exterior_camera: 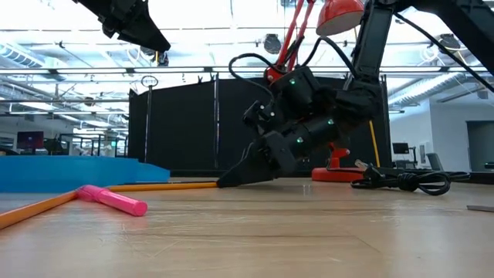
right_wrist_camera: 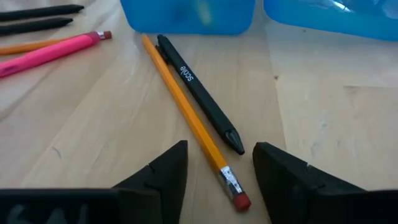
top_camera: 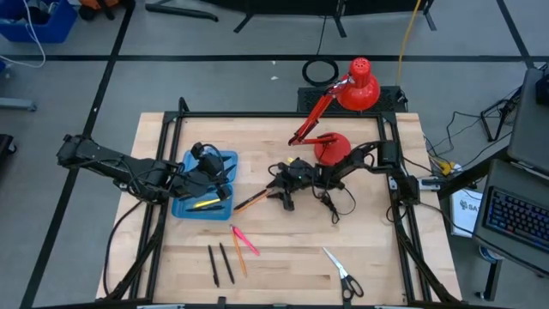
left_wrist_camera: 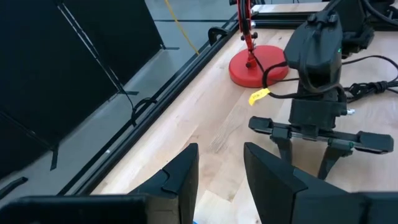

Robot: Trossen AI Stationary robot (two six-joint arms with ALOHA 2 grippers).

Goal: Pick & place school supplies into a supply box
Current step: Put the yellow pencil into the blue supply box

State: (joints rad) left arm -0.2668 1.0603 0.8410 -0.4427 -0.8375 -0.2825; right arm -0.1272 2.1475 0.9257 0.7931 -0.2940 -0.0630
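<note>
Right gripper (right_wrist_camera: 214, 171) is low over the wooden table (top_camera: 369, 257), fingers apart, straddling the eraser end of an orange pencil (right_wrist_camera: 186, 112); nothing clamped. The right wrist view shows this pairing: the pencil, with metal ferrule and red eraser, lies touching a matte black pen (right_wrist_camera: 199, 93) with white lettering on its barrel, too small to read with certainty. Both run up to the wall of the translucent blue supply box (right_wrist_camera: 186, 15). The same view catches a pink marker (right_wrist_camera: 46, 50) and two black pens (right_wrist_camera: 37, 18) off to the side.

High view: box (top_camera: 206, 184) sits left of centre with lid open, a yellow item (top_camera: 206, 204) inside. Left gripper (top_camera: 219, 178) hovers over it; left wrist view shows its fingers (left_wrist_camera: 180, 180) parted and empty. Dark-handled scissors (top_camera: 343, 273) lie well apart, near the table's front right. A red desk lamp (top_camera: 356, 86) stands at the back with a black cable (top_camera: 330, 202) trailing.

Low view alone shows the right gripper's fingertips (exterior_camera: 231, 181) down at the table surface and the left gripper (exterior_camera: 150, 38) well clear above.
</note>
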